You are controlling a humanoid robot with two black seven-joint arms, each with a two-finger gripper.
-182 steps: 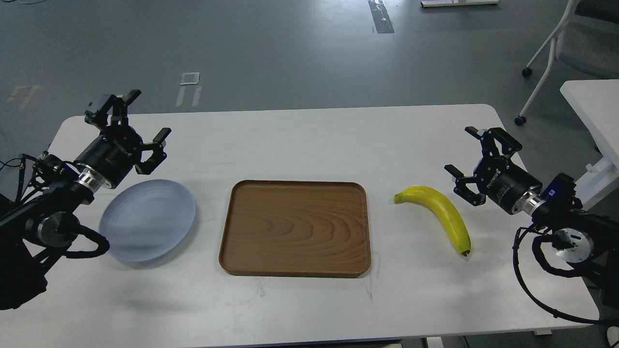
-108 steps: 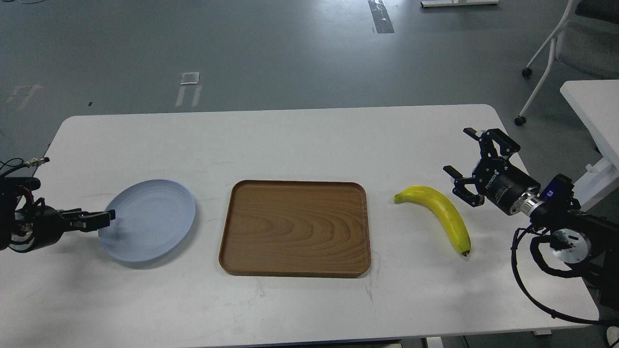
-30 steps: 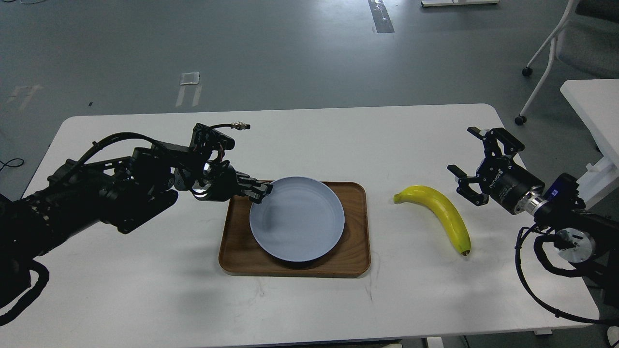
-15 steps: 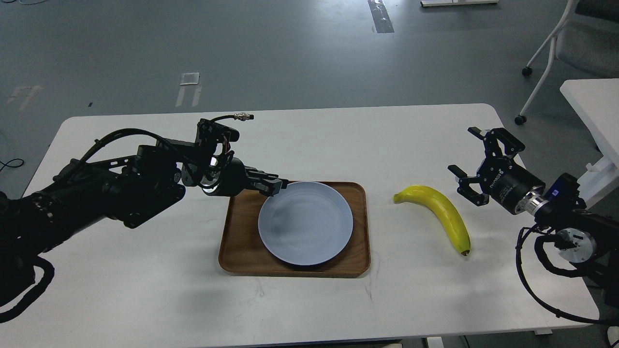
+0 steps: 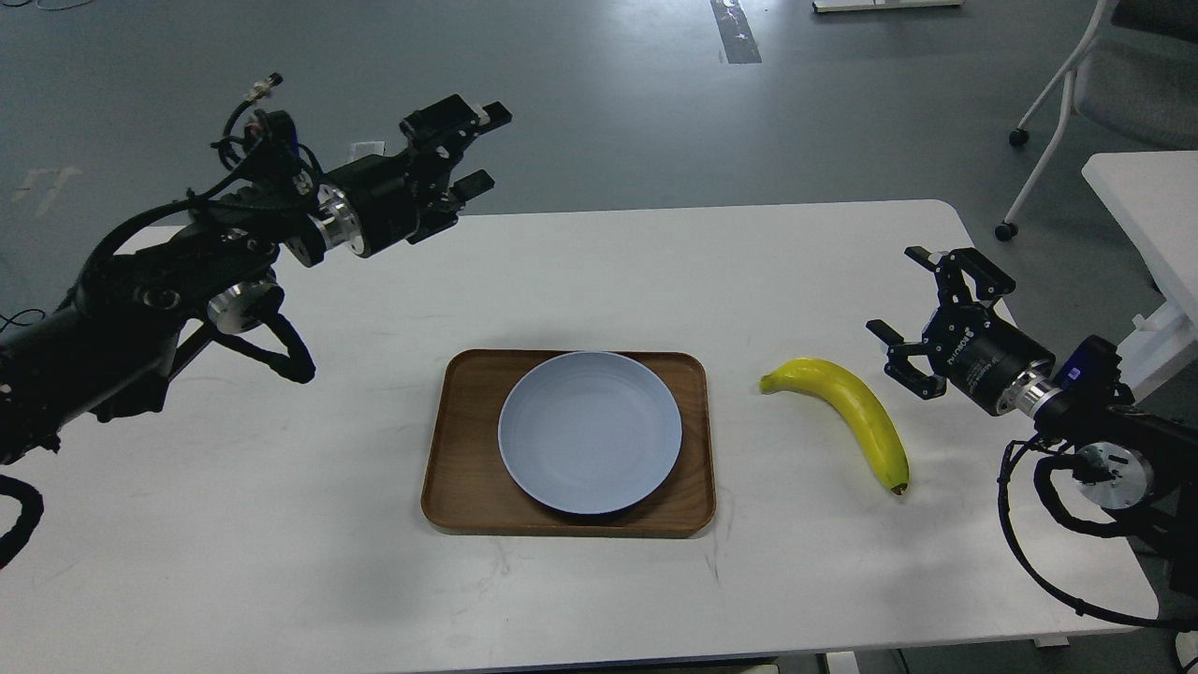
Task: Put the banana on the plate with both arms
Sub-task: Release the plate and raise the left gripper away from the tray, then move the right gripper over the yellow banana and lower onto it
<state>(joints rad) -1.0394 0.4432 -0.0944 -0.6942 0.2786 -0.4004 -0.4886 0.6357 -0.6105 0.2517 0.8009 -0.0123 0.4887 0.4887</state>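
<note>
Head view: the banana (image 5: pixel 856 412) lies on the white worktop (image 5: pixel 599 281) right of the wooden tray (image 5: pixel 449 487) holding the empty plate (image 5: pixel 590 432), with my right claw (image 5: pixel 906 323) spread wide and empty just beside it. My left claw (image 5: pixel 466 140) is raised, parted, holding nothing. The banana looks light, smooth, easily bruised; I judge a gentle grip across its thick middle safest.

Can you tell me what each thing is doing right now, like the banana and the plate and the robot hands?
banana: lying on the table, untouched
plate: empty, sitting on the tray
tray: flat on the table, holding the plate
left gripper: open, raised, holding nothing
right gripper: open, beside the banana, holding nothing
</note>
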